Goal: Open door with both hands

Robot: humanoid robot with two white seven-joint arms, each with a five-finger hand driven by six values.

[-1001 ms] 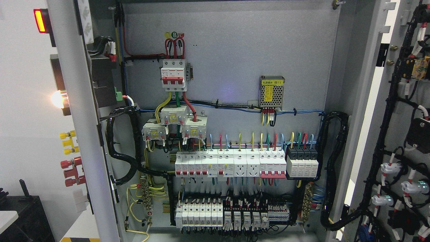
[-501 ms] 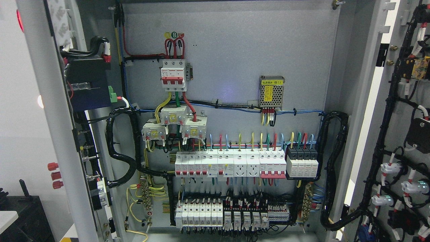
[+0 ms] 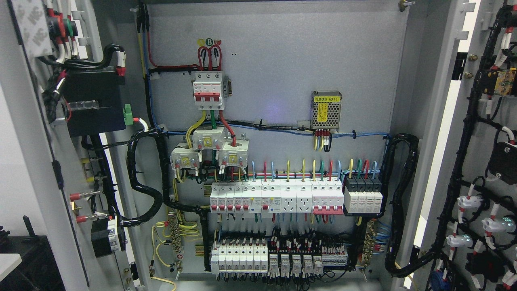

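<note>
Both doors of the electrical cabinet stand swung wide. The left door [image 3: 28, 161] runs down the picture's left side, its inner face turned to the camera, carrying a black box [image 3: 95, 103], taped wire bundles and red-tipped terminals [image 3: 76, 197]. The right door [image 3: 484, 153] fills the right edge, its inner face laced with a black cable harness [image 3: 460, 161] and white lamp backs [image 3: 468, 202].

Between the doors, the cabinet's grey back panel [image 3: 282, 52] is in full view. Near its upper left sits a three-pole breaker with a red bar [image 3: 208, 92]; below it are three white current transformers [image 3: 210, 149]. Toward the upper right hangs a small mesh-cased power supply with a yellow label [image 3: 326, 110]. A long row of white breakers and sockets [image 3: 278, 197] crosses the middle, with a second row of terminals and relays [image 3: 278, 256] along the bottom edge. A thick black conduit [image 3: 400, 202] loops down the panel's right edge.

Neither robot hand appears anywhere in the view, so their state cannot be told.
</note>
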